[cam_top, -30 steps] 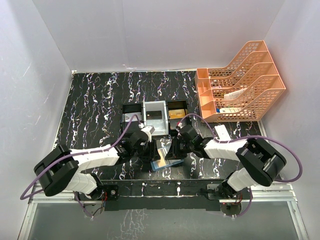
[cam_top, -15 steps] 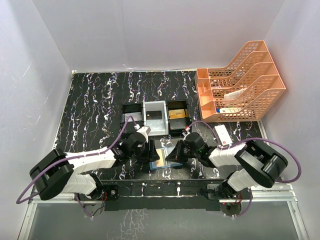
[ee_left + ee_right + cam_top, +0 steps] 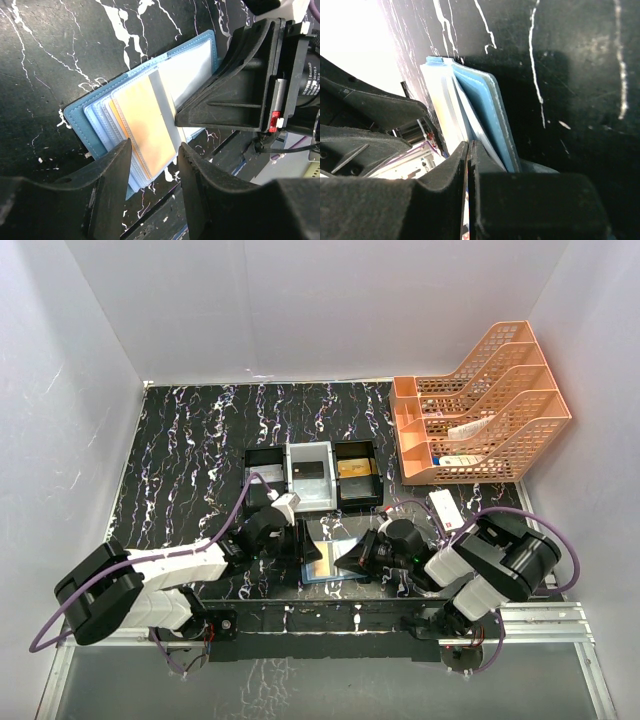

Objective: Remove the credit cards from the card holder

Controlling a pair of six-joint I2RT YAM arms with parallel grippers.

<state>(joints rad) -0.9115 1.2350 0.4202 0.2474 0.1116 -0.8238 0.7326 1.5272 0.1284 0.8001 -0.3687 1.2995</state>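
Extraction is judged in hand. The small blue folding card holder point(image 3: 80, 117) is laid open on the black marbled worktop point(image 3: 50, 60) between both tools, a gold-tan plastic card point(image 3: 142, 120) with a grey stripe exposed. The right tool point(image 3: 469, 147) is shut at the card's edge; a pinch cannot be confirmed. The left tool point(image 3: 154, 150) is spread partway, empty. A straight outward pull is called for next.
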